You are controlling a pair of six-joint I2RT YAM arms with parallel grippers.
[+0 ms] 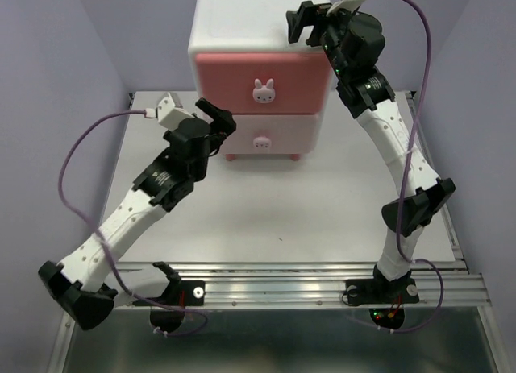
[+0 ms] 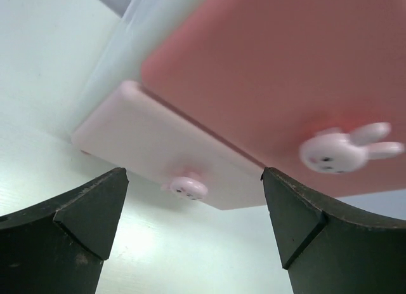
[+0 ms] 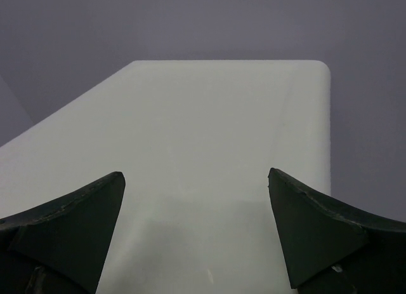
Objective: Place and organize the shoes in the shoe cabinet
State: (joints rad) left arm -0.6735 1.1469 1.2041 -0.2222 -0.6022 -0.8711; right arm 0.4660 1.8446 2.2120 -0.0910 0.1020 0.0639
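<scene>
The shoe cabinet [image 1: 242, 18] stands at the back of the table, white on top, with a darker pink drawer front [image 1: 234, 83] above a paler one [image 1: 282, 131]. My left gripper [image 1: 218, 119] is open just left of the lower front. In the left wrist view its fingers [image 2: 82, 224] frame the lower drawer's round knob [image 2: 187, 187] without touching it, and the bunny knob [image 2: 336, 151] sits higher on the right. My right gripper [image 1: 305, 22] hangs open over the cabinet's white top [image 3: 209, 135], holding nothing. The shoes are out of view.
The grey tabletop [image 1: 282, 220] stretches in front of the cabinet to a metal rail [image 1: 322, 280] at the near edge. Purple walls [image 1: 48, 83] close in on both sides. Cables loop from each wrist.
</scene>
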